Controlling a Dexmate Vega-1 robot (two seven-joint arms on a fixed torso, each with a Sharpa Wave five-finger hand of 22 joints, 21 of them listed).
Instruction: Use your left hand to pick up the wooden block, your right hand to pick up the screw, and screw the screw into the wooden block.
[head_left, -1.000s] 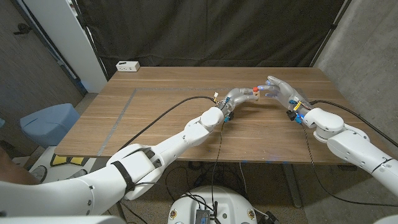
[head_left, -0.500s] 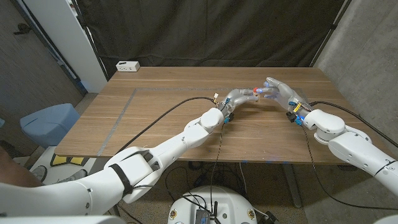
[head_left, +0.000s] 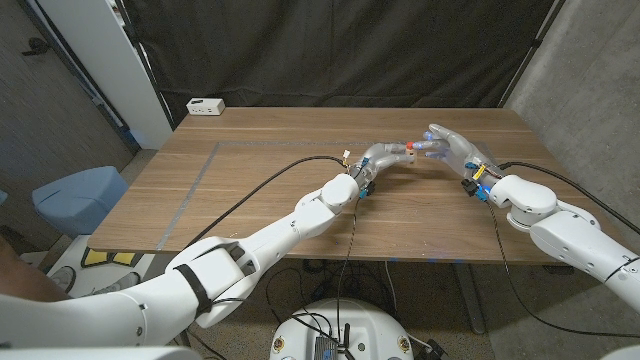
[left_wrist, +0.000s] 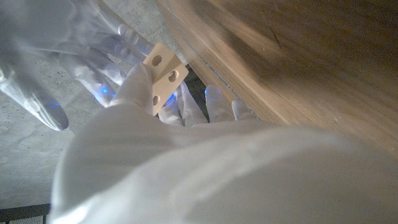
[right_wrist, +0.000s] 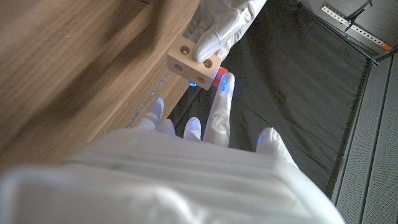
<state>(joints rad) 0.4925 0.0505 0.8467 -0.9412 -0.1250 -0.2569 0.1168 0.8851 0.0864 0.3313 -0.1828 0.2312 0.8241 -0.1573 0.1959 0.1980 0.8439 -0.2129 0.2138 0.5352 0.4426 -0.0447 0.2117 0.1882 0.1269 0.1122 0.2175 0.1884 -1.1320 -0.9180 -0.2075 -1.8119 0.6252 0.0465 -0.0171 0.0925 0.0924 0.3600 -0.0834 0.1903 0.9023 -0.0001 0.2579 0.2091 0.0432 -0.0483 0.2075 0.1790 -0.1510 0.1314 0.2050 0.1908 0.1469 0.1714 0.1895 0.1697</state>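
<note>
- Wooden block is held up off the tabletop by the left hand, whose fingers close around it; in the right wrist view a pale fingertip lies over its top and two of its holes face the camera.
- Screw shows as a small red piece touching the block's far corner, at the tips of the right hand. That hand's fingers are partly spread, and they only touch the screw, without gripping it.
- Both hands meet above the far right part of the tabletop, fingertips touching or nearly so.
- Judged from this, both pick-ups are done and the step in hand is turning the screw into the block.
- The next move calls for keeping the block steady and turning the screw further in.
</note>
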